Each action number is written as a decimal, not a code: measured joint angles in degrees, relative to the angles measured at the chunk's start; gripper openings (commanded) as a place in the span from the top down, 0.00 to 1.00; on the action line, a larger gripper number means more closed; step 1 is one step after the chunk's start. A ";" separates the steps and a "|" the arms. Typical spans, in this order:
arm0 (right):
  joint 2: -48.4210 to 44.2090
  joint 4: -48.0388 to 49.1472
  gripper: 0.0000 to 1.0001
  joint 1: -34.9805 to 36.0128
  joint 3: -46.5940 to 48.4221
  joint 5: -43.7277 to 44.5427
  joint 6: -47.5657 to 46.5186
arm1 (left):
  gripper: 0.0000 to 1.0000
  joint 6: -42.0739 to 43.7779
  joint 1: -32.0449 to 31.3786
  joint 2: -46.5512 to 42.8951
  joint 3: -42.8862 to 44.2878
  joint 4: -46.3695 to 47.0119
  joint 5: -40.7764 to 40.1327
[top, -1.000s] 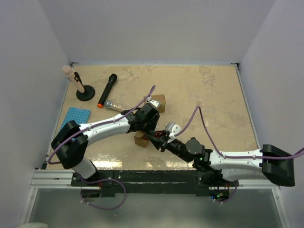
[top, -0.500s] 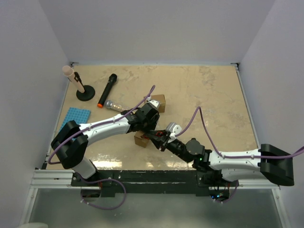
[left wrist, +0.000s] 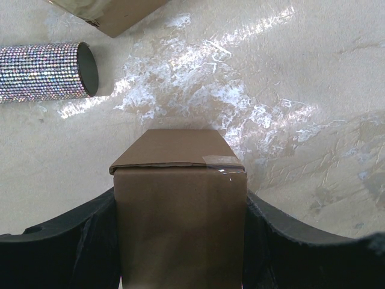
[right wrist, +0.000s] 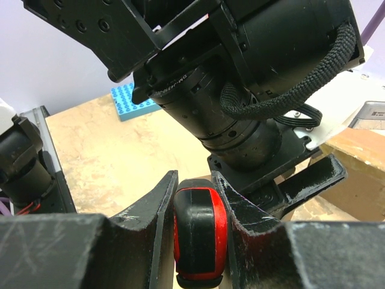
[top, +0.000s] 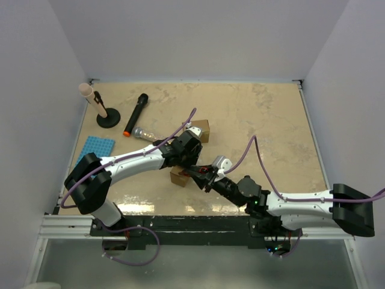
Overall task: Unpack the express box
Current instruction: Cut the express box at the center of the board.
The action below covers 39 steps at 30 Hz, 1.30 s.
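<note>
Filling most of the top view, the beige table (top: 271,120) carries everything, and the express box (left wrist: 174,147) lies near the middle of its near edge. The left arm (top: 132,159) reaches to the box from the left side, and the right arm (top: 301,203) reaches to it from the right side, well above the table.

The left gripper (left wrist: 180,195) is closed on the express box: one black finger presses on each side wall, and the jaws are as wide as the box. A piece of clear tape (left wrist: 219,161) sits on the top edge of the box. The right gripper (right wrist: 194,186) is just beside the box on its right, nearly closed, and it clamps a red and black tool (right wrist: 198,235) between the fingers. What kind of tool it is, I cannot tell.

Left of the box, well apart, lies a blue studded plate (top: 95,149). Beyond the box and to the left stand a black stand (top: 107,117) with a pale head and a black microphone (top: 136,113). A second carton (top: 200,129) is just behind the box. A glitter tube (left wrist: 42,71) lies near the box on the far left side.
</note>
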 measured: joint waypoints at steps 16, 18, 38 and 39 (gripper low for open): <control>0.61 -0.24 1.00 0.00 0.00 -0.02 0.50 | 0.39 0.00 0.09 0.00 -0.11 0.37 0.31; 0.76 -0.37 1.00 0.00 -0.13 -0.04 0.81 | 0.40 0.00 0.11 0.00 -0.11 0.37 0.31; -4.90 -14.99 1.00 0.13 2.01 0.66 1.03 | 0.69 0.07 0.09 -0.15 -0.55 1.40 0.44; -5.38 -15.98 1.00 0.17 2.16 0.72 1.03 | 0.70 0.07 0.09 -0.15 -0.59 1.51 0.44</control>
